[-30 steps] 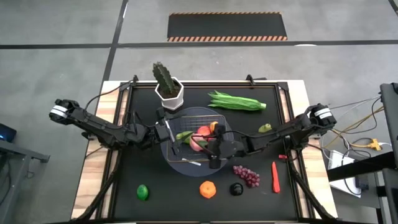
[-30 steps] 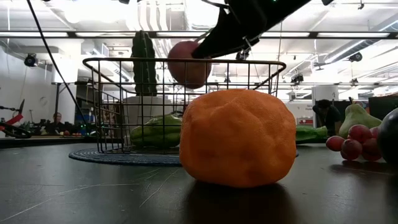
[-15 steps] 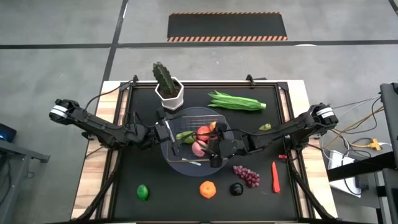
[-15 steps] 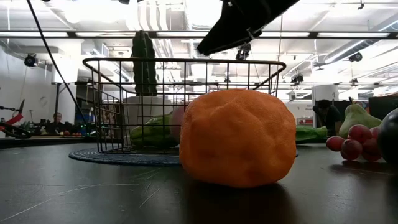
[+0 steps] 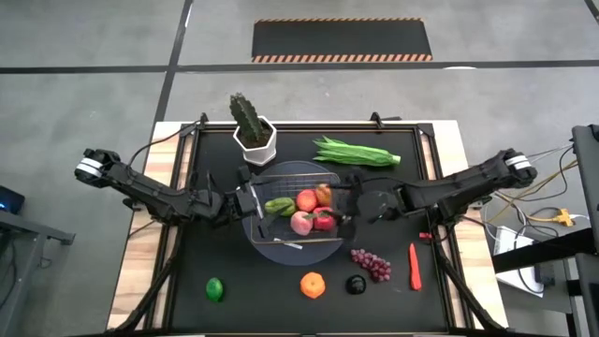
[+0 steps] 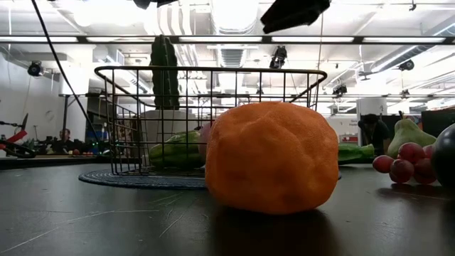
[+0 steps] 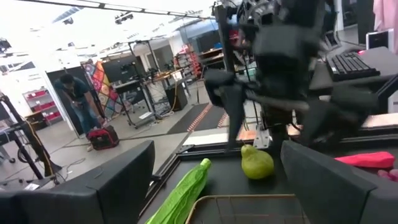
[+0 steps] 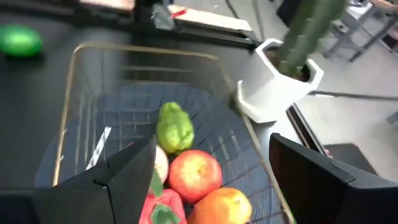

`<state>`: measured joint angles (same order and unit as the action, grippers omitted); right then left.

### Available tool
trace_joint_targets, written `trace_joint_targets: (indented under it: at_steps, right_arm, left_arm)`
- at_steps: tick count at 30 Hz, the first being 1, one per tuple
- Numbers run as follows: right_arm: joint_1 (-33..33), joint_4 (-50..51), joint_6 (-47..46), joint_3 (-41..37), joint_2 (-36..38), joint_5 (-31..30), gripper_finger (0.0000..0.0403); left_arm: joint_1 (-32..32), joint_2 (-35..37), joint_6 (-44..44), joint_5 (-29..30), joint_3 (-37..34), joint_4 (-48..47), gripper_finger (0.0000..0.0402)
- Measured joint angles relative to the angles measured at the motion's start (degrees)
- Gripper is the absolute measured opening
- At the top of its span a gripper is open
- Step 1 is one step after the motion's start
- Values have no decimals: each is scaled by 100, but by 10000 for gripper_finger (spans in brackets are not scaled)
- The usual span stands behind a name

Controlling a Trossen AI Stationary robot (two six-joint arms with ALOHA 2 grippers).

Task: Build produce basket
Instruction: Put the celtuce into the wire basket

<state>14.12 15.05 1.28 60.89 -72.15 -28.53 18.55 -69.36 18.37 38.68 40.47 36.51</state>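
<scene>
The wire basket (image 5: 298,168) stands on its round grey base at the table's middle. In it lie a green fruit (image 8: 175,127), a red apple (image 8: 194,174), an orange fruit (image 8: 227,208), a pink peach (image 5: 300,223) and a red pepper (image 5: 323,221). My right gripper (image 5: 350,205) hangs open and empty above the basket's right rim. My left gripper (image 5: 253,201) hangs open and empty above the left rim. On the table lie an orange (image 5: 313,285), a lime (image 5: 215,289), grapes (image 5: 372,264), a chili (image 5: 415,266), a bean bunch (image 5: 356,153) and a pear (image 5: 400,192).
A potted cactus (image 5: 251,126) in a white pot stands just beyond the basket's far left corner. A dark round fruit (image 5: 356,285) lies between the orange and the grapes. Raised bars frame the black tabletop. People show in the room far behind.
My right gripper held a pink fruit above the basket and let it go; the fruit fell among the others in the basket. The gripper then rose and drew back toward the table's right edge, ending above the basket's right rim.
</scene>
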Motion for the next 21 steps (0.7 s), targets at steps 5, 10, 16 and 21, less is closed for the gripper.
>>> trace_joint_targets:
  at_steps: [5, 10, 16, 21]
  right_arm:
    - [-330, 101, -315, -100, 411, -11, 305]
    - [-951, 163, -523, -272, 649, 2, 306]
    - [-2118, 568, -892, -333, 636, 2, 306]
    - [-3161, 952, -877, -340, 413, 69, 302]
  left_arm:
    - [0, 0, 0, 0, 0, 6, 331]
    - [-4, -20, 1, 4, 0, 7, 331]
    - [-4, -22, 0, 7, 0, 5, 331]
    - [-4, -22, 0, 11, -1, 4, 331]
